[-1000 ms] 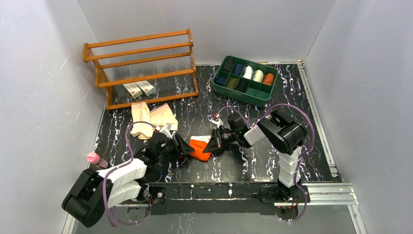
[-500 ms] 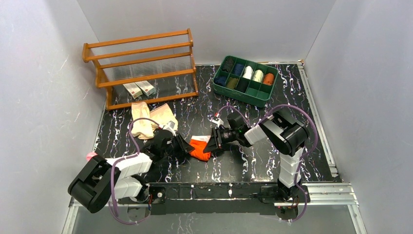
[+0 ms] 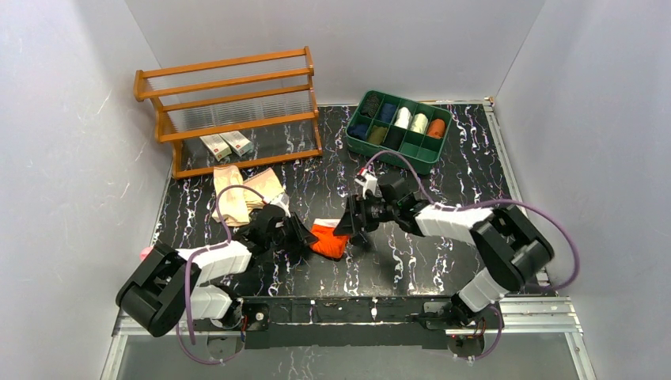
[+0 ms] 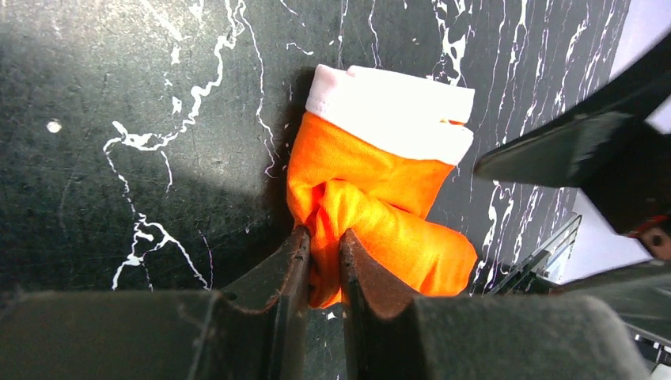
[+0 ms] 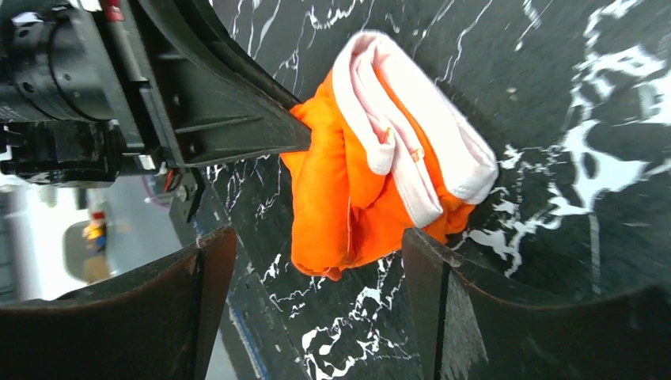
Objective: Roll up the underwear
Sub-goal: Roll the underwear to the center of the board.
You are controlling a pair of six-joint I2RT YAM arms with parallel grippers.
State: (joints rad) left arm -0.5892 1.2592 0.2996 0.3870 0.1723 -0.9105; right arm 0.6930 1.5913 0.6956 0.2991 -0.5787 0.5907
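The orange underwear (image 3: 327, 240) with white trim lies bunched on the black marbled table, between the two grippers. My left gripper (image 3: 304, 237) is shut on a fold at its left end; in the left wrist view the fingers (image 4: 297, 261) pinch orange cloth (image 4: 380, 182) tightly. My right gripper (image 3: 349, 230) stands open at the garment's right end. In the right wrist view its fingers (image 5: 419, 261) sit wide apart with the bundle (image 5: 356, 182) showing between their tips, touching nothing. The tan underwear (image 3: 241, 195) lies flat further left, in front of the rack.
A green divided tray (image 3: 419, 165) holding several cloth rolls stands at the back. A wooden rack (image 3: 229, 111) with two small boxes (image 3: 226, 145) under it stands at the back left. A pink bottle (image 3: 145, 253) lies by the left arm.
The right gripper has opened and let go of the orange underwear, and its arm has swung out to the right. The left gripper has closed on the garment's left end.
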